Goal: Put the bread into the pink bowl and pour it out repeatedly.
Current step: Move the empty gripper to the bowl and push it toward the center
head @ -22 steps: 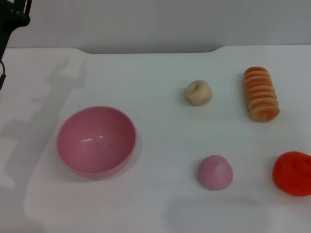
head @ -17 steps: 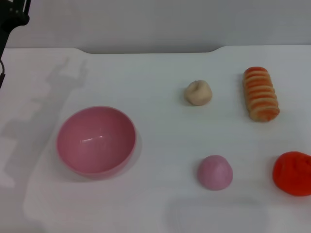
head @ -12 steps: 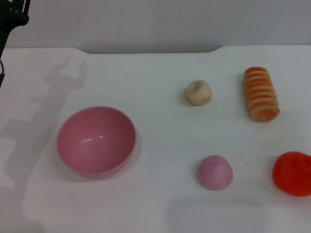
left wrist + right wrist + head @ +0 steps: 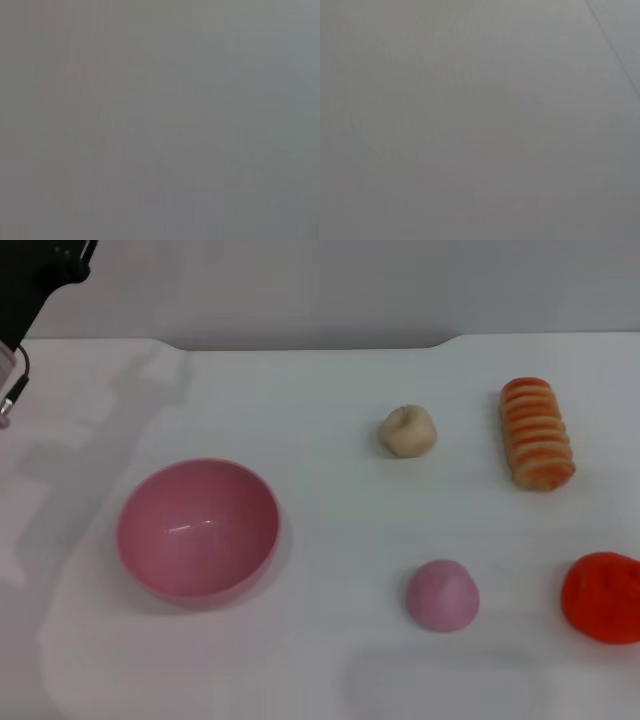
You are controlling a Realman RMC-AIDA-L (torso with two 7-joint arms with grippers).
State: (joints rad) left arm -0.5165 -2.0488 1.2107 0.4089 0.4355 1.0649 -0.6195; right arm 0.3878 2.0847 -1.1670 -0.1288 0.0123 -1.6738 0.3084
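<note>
At the far right of the tabletop (image 4: 330,540) I see the bread (image 4: 537,433) lying flat, well apart from the pink bowl (image 4: 197,530) at left. My left arm (image 4: 35,285) peeks in far left; neither pincer shows.

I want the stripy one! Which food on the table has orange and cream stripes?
The bread, the long ridged loaf at the far right. The round beige bun, pink lump and red lump are plain.
</note>
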